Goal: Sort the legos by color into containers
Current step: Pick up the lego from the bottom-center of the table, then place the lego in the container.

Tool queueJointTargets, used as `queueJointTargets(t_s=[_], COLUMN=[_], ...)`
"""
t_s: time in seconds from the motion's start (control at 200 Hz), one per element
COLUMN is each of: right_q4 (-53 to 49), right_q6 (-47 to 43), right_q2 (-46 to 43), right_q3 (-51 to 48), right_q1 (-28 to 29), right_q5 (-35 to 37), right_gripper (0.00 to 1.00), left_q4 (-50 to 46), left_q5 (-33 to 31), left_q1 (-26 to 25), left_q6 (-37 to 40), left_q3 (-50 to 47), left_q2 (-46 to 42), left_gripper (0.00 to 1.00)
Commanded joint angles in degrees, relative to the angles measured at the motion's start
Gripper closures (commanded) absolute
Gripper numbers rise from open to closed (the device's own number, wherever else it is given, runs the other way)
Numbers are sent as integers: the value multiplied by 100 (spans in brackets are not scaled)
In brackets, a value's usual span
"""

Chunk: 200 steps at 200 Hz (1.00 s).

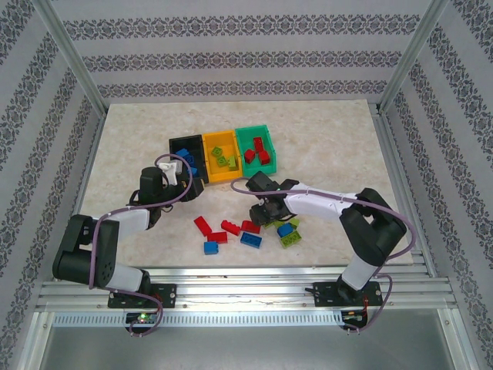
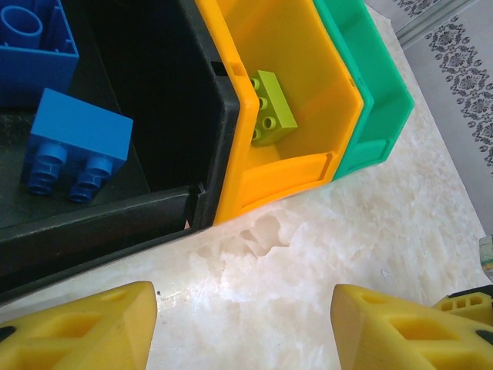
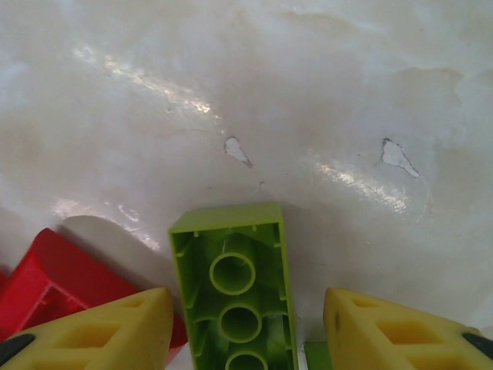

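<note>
The containers stand in a row at mid table: black bin [image 1: 185, 143], orange-yellow bin [image 1: 219, 143], green bin [image 1: 255, 136]. Blue legos [image 2: 77, 142] lie in the black bin [image 2: 166, 85], lime legos [image 2: 271, 108] in the orange-yellow bin [image 2: 308, 69], red legos [image 1: 258, 156] in the green bin [image 2: 377, 100]. My left gripper [image 2: 244, 289] hangs open and empty over bare table at the black bin's near edge [image 1: 182, 171]. My right gripper [image 3: 248, 297] is low over the loose pile [image 1: 266, 212], open around an upside-down lime lego [image 3: 235, 270], with a gap at the right finger [image 3: 377, 327].
Loose red legos [image 1: 229, 227], blue legos [image 1: 250, 239] and lime ones [image 1: 290, 239] lie scattered in front of the bins, between the arms. A red lego [image 3: 54, 285] sits just left of my right gripper's left finger. Patterned walls and metal posts enclose the table.
</note>
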Motion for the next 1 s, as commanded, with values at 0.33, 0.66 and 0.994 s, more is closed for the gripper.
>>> queueJointTargets(t_s=[0.33,0.66,0.994], right_q4=[64,433,326], right_q6=[185,99,-128], right_q2=[302,447,1925], right_q3=[46,847,3481], right_q1=[-1,-38,-401], right_q5=[-26,-221,-430], right_gripper=[62,66,66], left_q4=[342,359,290], left_q5=[173,182,176], left_q1=[109,132,276], left_q6=[-98,-131,-133], left_q3=[-29,-39,-65], left_q2=[107,107,41], left_gripper=[39,39,39])
